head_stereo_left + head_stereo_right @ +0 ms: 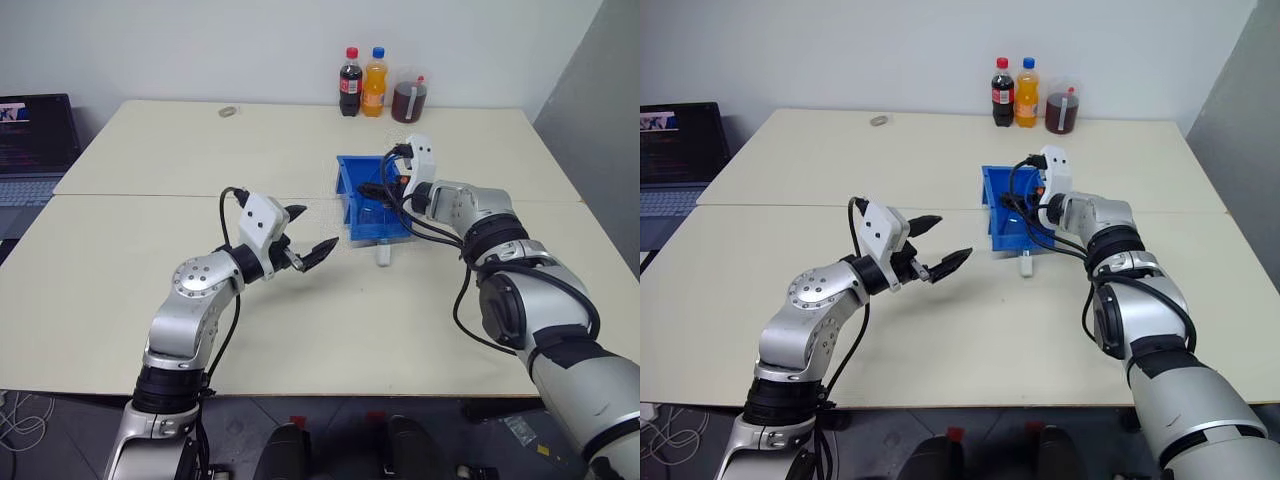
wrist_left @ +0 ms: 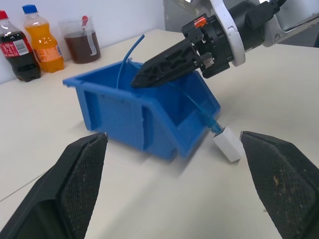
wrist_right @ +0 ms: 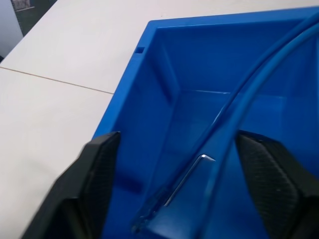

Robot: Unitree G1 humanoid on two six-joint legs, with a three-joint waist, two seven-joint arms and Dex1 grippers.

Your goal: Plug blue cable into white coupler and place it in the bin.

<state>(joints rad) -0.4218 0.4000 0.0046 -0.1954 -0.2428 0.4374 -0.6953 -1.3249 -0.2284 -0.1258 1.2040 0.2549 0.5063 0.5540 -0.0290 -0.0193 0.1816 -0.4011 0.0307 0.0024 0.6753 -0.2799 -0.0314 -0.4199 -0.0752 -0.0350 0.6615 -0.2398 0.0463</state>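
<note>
Both jaws gape wide, holding nothing; blue cable [image 2: 202,113] lies in bin [image 2: 114,117], but white coupler [image 2: 228,144] dangles outside at six o'clock, needing a nudge in.

Cream rectangular table [image 1: 150,300] with a seam across, filling the frame centre. On it: bright blue plastic bin [image 1: 352,190] at centre right with a small white boxy coupler [image 1: 382,257] just below its front. Upper centre edge holds a dark cola bottle [image 1: 350,84], orange soda bottle [image 1: 375,84], clear cup of dark liquid [image 1: 409,98]; small grey flat object [image 1: 228,112] upper left.
</note>
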